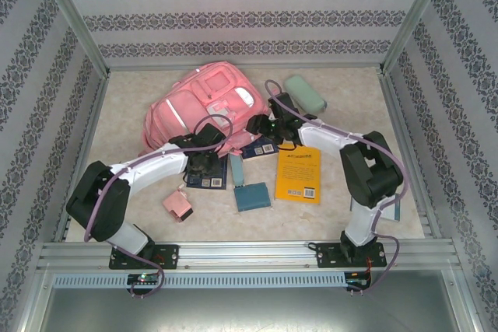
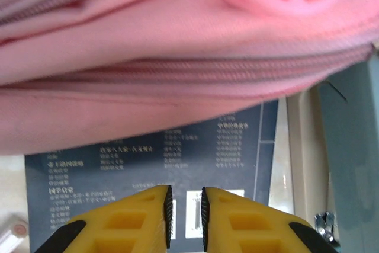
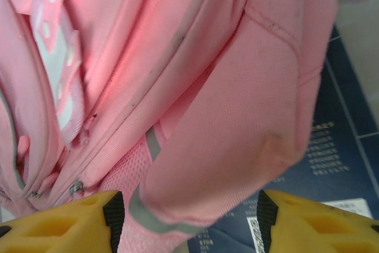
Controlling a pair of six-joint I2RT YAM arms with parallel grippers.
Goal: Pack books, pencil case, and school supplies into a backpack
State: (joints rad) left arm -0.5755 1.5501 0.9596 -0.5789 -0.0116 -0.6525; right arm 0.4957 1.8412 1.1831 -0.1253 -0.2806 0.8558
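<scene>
The pink backpack lies at the back of the table. My left gripper hovers over a navy book by the backpack's zipper seam. Its fingers are drawn almost together with nothing between them. My right gripper is open wide, with a pink backpack flap between its fingers and the second navy book below. The yellow-orange book, dark-teal block, slim teal bar, pink boxy piece and mint pencil case lie loose.
Patterned walls and metal posts enclose the table on three sides. A metal rail runs along the near edge by both arm bases. Bare tabletop shows to the left of the backpack and at the back right.
</scene>
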